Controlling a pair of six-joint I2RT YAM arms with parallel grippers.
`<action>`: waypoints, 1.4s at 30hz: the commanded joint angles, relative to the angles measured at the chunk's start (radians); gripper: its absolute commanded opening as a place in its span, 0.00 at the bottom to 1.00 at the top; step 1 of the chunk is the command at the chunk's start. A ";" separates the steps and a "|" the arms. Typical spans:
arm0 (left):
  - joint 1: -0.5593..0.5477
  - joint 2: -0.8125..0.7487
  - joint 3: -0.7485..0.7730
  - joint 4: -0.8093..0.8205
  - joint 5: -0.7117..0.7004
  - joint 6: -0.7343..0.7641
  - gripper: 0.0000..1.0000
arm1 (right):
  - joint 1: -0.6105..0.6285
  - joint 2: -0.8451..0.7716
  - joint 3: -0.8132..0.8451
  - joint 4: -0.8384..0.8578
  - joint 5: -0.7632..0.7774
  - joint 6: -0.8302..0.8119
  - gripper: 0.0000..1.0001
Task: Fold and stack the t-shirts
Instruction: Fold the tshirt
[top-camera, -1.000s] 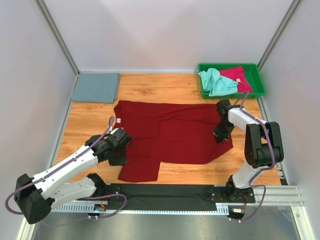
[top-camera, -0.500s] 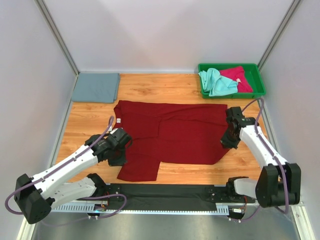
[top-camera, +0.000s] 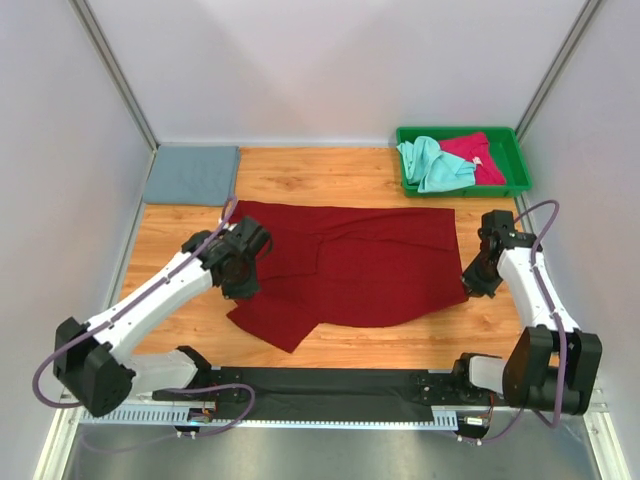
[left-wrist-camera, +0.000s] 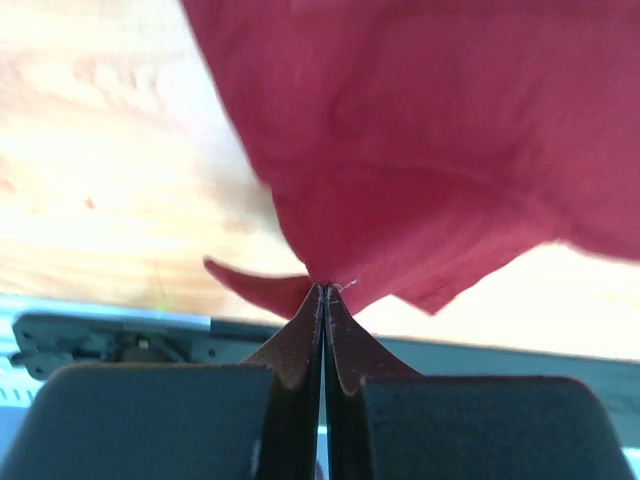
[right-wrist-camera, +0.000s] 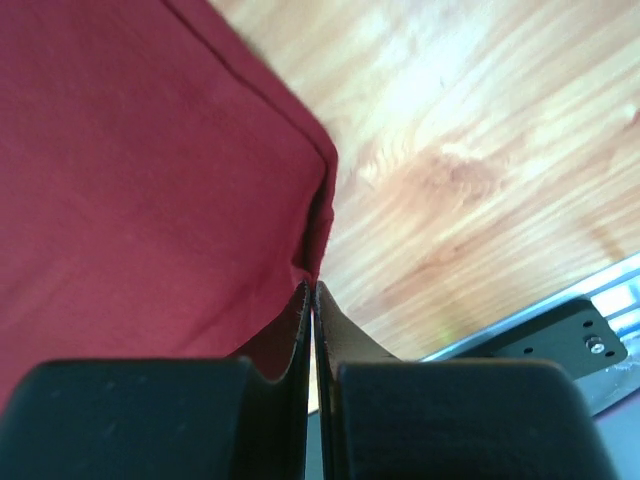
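We see the dark red t-shirt (top-camera: 350, 265) spread mid-counter (top-camera: 330, 175). Left tool (left-wrist-camera: 323, 290) is clamped on its left-side cloth and right tool (right-wrist-camera: 311, 290) pinches its right edge corner. Grey-blue t-shirt (top-camera: 192, 175) lies folded at the far left. Mint t-shirt (top-camera: 430, 162) and pinkish-red t-shirt (top-camera: 475, 155) sit crumpled in the green tray (top-camera: 521, 170), far right.

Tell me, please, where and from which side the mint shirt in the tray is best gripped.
Probably a raised fold near the middle of the mint shirt, taken straight down from above. It lies crumpled in the left half of the tray; the tray walls bar a sideways approach, and the pink-red shirt lies against its right side.
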 joint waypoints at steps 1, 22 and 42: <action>0.055 0.098 0.099 0.044 -0.023 0.108 0.00 | -0.041 0.056 0.091 0.042 -0.021 -0.052 0.00; 0.302 0.532 0.634 0.053 0.008 0.234 0.00 | -0.110 0.501 0.453 0.100 -0.115 -0.104 0.00; 0.334 0.807 0.889 0.026 0.032 0.244 0.00 | -0.128 0.715 0.657 0.072 -0.161 -0.111 0.00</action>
